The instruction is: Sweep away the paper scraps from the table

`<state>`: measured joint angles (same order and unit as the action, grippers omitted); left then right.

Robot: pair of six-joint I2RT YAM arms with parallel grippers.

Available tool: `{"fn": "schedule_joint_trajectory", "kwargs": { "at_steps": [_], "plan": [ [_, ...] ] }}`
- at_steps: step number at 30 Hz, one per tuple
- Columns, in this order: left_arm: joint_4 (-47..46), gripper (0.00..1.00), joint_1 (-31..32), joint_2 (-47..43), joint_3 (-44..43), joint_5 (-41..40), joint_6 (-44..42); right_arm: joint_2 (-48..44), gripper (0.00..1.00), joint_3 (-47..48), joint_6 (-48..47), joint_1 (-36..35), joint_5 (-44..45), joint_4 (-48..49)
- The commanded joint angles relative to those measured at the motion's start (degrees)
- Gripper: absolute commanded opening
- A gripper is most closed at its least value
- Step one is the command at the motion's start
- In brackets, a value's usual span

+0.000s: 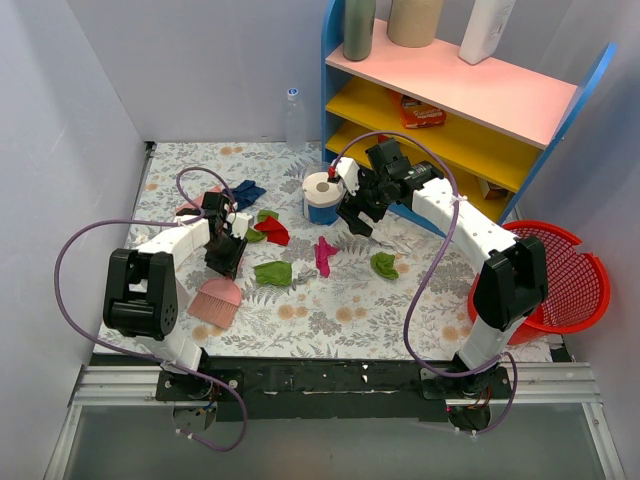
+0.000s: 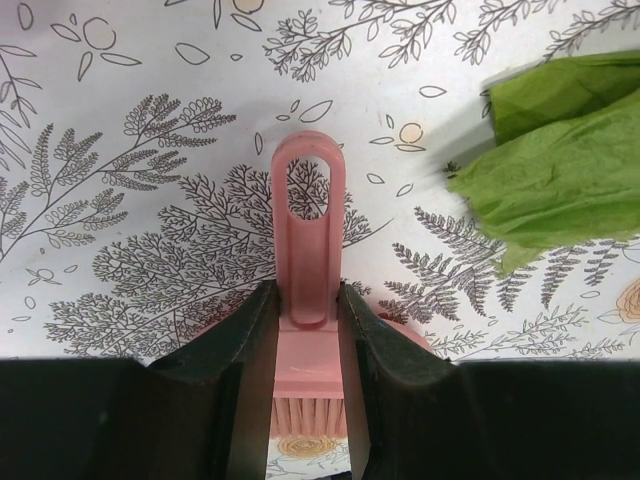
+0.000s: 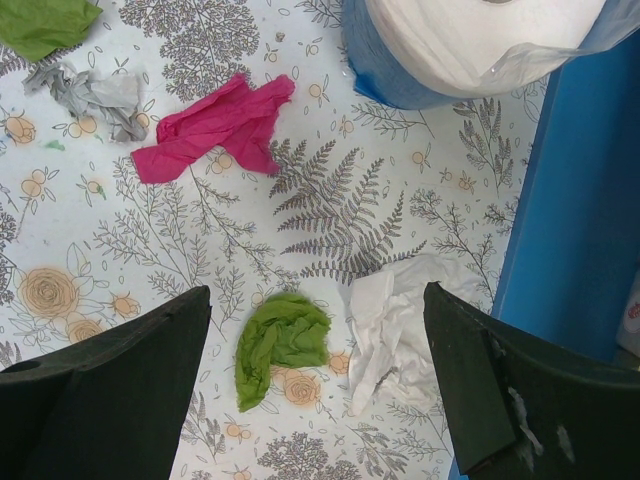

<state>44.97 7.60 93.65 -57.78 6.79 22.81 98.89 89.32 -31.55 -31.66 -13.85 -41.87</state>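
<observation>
My left gripper (image 1: 226, 252) is shut on the handle of a pink brush (image 1: 216, 302). In the left wrist view the handle (image 2: 308, 230) sits clamped in the gripper (image 2: 308, 300), bristles below, with a green scrap (image 2: 560, 160) to the right. Scraps lie on the leaf-printed table (image 1: 330, 315): green (image 1: 272, 272), magenta (image 1: 325, 254), green (image 1: 384, 265), red (image 1: 273, 232), dark blue (image 1: 246, 190). My right gripper (image 1: 362, 218) is open and empty. In the right wrist view it (image 3: 318, 295) hangs above a green scrap (image 3: 282, 340) and a whitish scrap (image 3: 400, 320); a magenta scrap (image 3: 215, 125) lies beyond.
A blue cup with a white paper roll (image 1: 323, 197) stands behind the scraps, also in the right wrist view (image 3: 460, 50). A blue shelf (image 1: 450, 110) with pink and yellow boards fills the back right. A red basket (image 1: 565, 275) sits off the right edge. A clear bottle (image 1: 294, 118) stands at the back.
</observation>
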Motion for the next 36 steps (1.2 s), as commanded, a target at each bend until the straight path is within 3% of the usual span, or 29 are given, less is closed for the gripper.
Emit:
{"fn": "schedule_joint_trajectory", "kwargs": {
  "at_steps": [1, 8, 12, 14, 28, 32, 36],
  "plan": [
    [0.82, 0.00, -0.12, -4.09, -1.02, 1.82, -2.77, -0.28, 0.93, 1.21, -0.35, -0.51, -0.57, 1.96],
    [1.96, 0.00, -0.12, -5.22, -3.03, 6.30, -0.66, -0.19, 0.93, 1.56, -0.18, -0.60, 0.05, 2.40],
    [3.19, 0.00, -0.12, -7.51, -4.97, 10.00, -0.57, -1.07, 0.96, 1.55, 5.53, -0.60, 10.14, 9.96],
    [3.46, 0.00, -0.12, -8.30, -5.85, 10.61, -0.31, -0.46, 0.96, 3.57, 5.36, -0.60, 9.63, 9.52],
    [5.74, 0.00, -0.12, -8.13, -14.02, 15.26, 1.36, 2.00, 0.95, 8.67, 12.64, -0.68, -1.88, 6.71],
    [3.91, 0.00, 0.75, -8.30, -17.89, 17.73, 3.64, 5.51, 0.91, 13.84, 16.25, -0.60, -10.21, 6.71],
    [-1.18, 0.00, 4.09, -8.39, -21.58, 17.83, 4.17, 10.26, 0.88, 21.30, 18.28, -0.51, -13.03, 7.06]
  ]
}}
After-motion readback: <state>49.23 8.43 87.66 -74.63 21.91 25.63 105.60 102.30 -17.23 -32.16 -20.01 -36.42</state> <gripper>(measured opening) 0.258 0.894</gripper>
